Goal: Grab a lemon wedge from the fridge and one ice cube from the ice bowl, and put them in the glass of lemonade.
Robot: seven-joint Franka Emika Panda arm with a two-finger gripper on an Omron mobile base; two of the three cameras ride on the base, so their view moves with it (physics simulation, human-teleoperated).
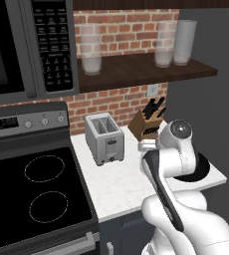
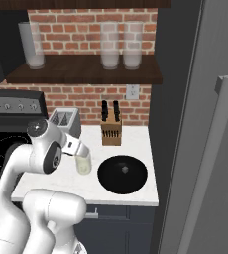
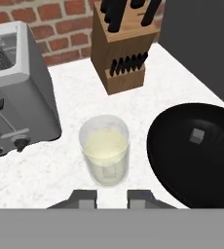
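Observation:
The glass of lemonade [image 3: 104, 155] is a small clear tumbler of pale liquid on the white counter, between the toaster and the ice bowl [image 3: 182, 170]. The bowl is wide, black and shallow, with one small grey ice cube [image 3: 197, 136] in it. My gripper [image 3: 113, 199] hangs just above the glass, its two dark tips a little apart with nothing between them. From the right base view the hand [image 2: 81, 150] sits over the glass [image 2: 84, 164], left of the bowl [image 2: 111, 181]. The fridge [image 2: 205, 149] stands shut at the right with its long grey handle. The lemon wedge is out of view.
A silver toaster [image 3: 16, 92] stands left of the glass and a wooden knife block [image 3: 126, 53] behind it against the brick wall. A black stovetop [image 1: 37, 194] lies to the left. Tall frosted glasses [image 2: 118, 47] stand on the shelf above.

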